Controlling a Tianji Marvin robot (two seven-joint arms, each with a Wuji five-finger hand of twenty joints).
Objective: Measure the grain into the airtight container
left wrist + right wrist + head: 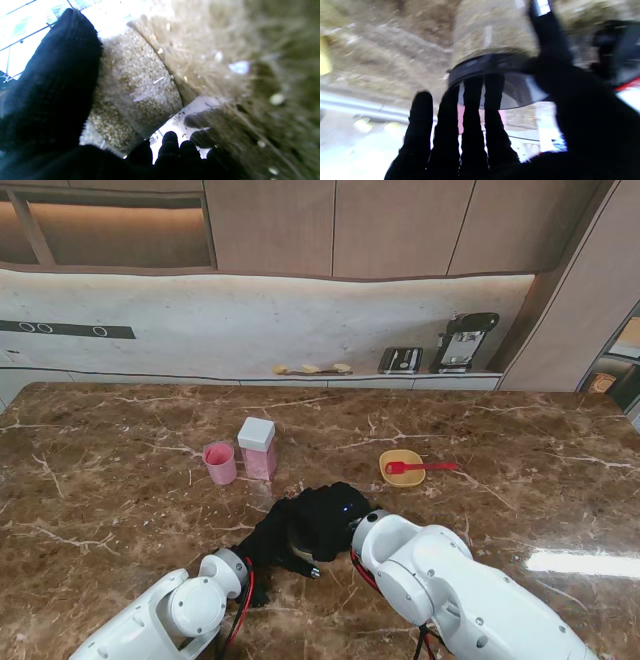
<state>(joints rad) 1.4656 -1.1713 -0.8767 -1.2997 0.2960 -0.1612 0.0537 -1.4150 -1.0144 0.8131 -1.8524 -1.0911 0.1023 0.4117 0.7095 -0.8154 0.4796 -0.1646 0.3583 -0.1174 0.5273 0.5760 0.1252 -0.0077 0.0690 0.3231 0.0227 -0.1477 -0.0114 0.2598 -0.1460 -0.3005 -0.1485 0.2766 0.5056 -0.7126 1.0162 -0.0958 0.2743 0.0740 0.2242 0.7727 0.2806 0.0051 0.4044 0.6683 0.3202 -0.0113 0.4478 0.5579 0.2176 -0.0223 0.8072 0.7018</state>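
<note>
Over table's middle — both hands (pixel 318 525) grip grain jar (pixel 140 85).

table (pixel 120 480): brown marble, pale veins
cup (pixel 220 463): pink
container (pixel 258 448): pink, white lid
dish (pixel 401 469): yellow
spoon (pixel 420 467): red
my hands (pixel 320 520): black gloves
grain (pixel 140 82): pale beige

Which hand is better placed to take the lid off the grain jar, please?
The right hand, probably: its fingers and thumb flank the dark lid, while the left hand is wrapped round the grain jar and can steady it.
</note>
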